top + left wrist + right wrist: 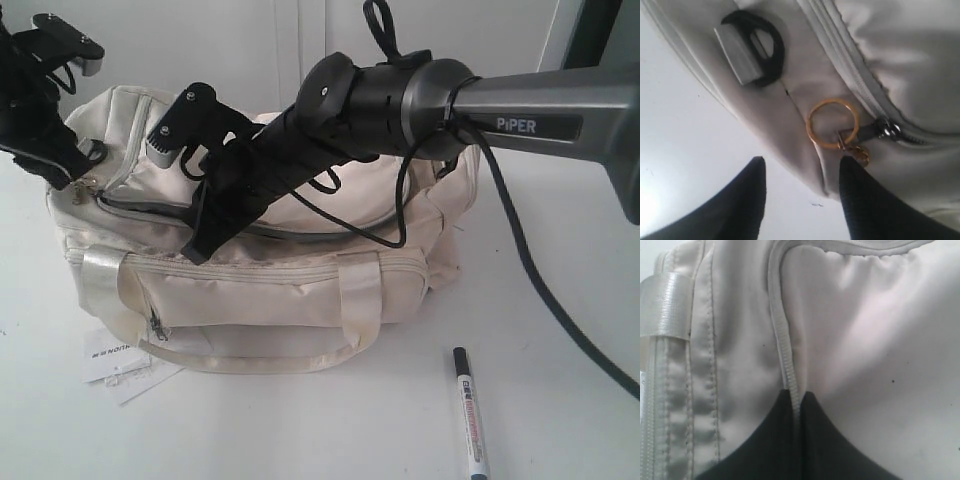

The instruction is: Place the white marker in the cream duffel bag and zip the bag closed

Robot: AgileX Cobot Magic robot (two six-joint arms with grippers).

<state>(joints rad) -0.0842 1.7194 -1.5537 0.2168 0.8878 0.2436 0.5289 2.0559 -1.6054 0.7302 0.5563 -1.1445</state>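
Observation:
The cream duffel bag (270,270) stands on the white table with its top zipper partly open. Away from the bag, near the front right, lies the white marker (470,412) with its black cap pointing back. My right gripper (200,250) reaches across the bag top and is shut on the bag's zipper edge (785,355); its fingertips (796,396) pinch the zipper tape. At the bag's left end my left gripper (72,175) is open (800,167). One finger (865,200) is just below the gold clasp ring (832,123) and the zipper pull (885,129).
A black end ring (757,47) with a grey strap sits on the bag's end panel. A white paper tag (125,368) pokes out from under the bag's front left. The right arm's cable (540,290) trails over the table on the right.

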